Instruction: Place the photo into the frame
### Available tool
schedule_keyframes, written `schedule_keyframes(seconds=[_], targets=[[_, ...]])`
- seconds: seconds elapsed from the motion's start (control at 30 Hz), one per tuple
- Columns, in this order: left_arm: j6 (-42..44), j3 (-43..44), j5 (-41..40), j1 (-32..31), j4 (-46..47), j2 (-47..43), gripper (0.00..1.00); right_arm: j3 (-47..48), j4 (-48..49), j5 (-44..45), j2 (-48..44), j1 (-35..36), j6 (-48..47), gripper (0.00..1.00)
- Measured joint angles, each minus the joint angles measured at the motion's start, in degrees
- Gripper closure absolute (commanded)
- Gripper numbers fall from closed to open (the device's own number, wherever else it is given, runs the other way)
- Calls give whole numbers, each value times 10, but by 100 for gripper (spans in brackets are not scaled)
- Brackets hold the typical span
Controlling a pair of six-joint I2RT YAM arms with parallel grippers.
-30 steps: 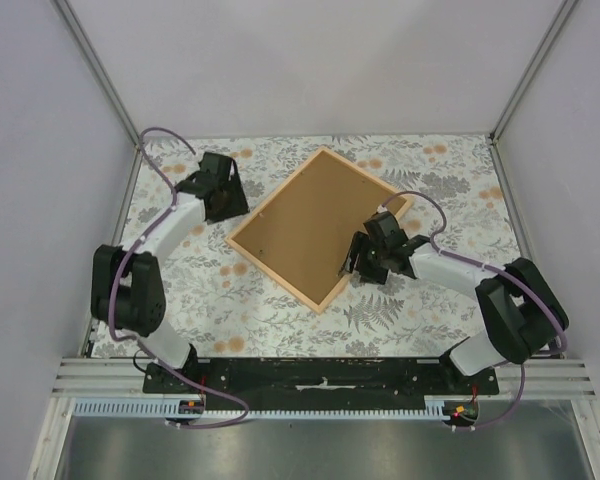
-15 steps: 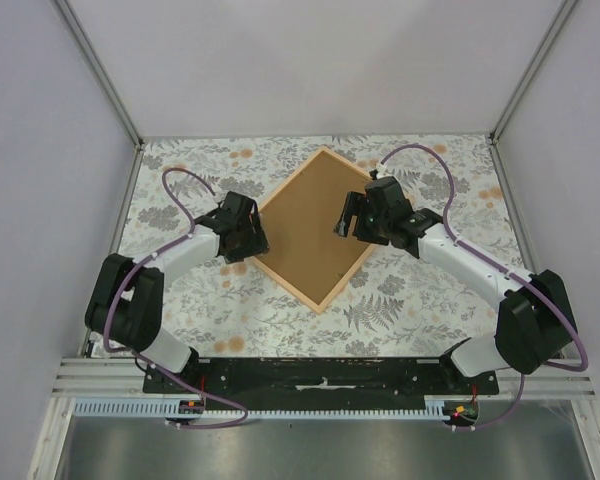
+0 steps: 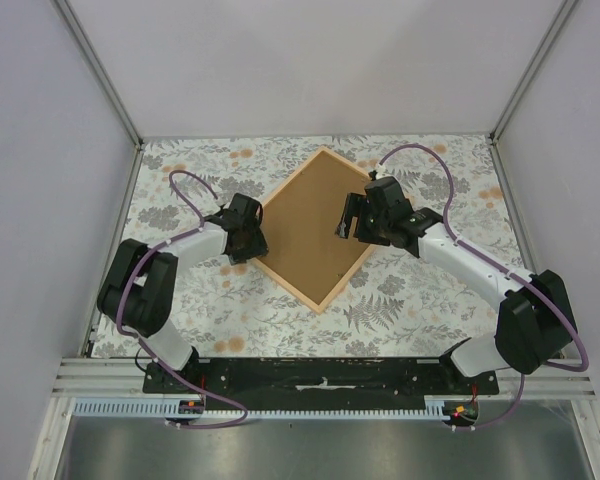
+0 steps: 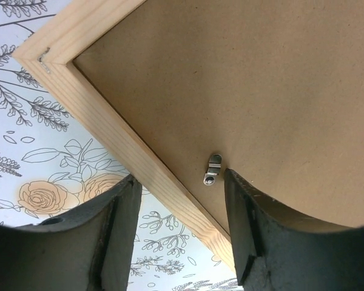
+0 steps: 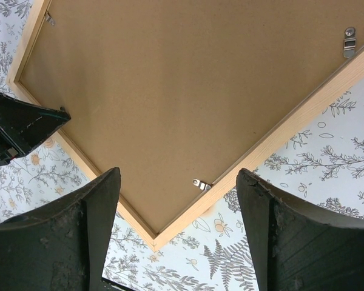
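1. Two claws, both mine: left claw (image 4: 181, 179), right claw (image 5: 178, 173).
2. One frame (image 5: 279, 142), light wood.
3. One brown backing board (image 3: 315, 225).
4. Metal clips, two for sure: near clip (image 5: 201, 185), far clip (image 5: 349, 41).
5. One flowery bench (image 3: 230, 300).

Frame (image 5: 273, 142) lying back-up, viewed between the parted fingers of the right gripper (image 5: 177, 176).
Brown backing board (image 5: 182, 91) fills it; one metal clip (image 5: 200, 185) at 6 o'clock, a second clip (image 5: 349, 41) at 2 o'clock.

Front of frame (image 3: 285, 283) hidden
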Motion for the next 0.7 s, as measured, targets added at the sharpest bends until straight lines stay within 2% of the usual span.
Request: schedule_keyframes(seconds=[0.57, 0.7], targets=[[-5, 9, -21, 2, 8, 9, 86, 1, -4, 4, 0, -6, -5, 16], [-2, 9, -15, 12, 14, 10, 87, 5, -7, 11, 0, -14, -22, 15]])
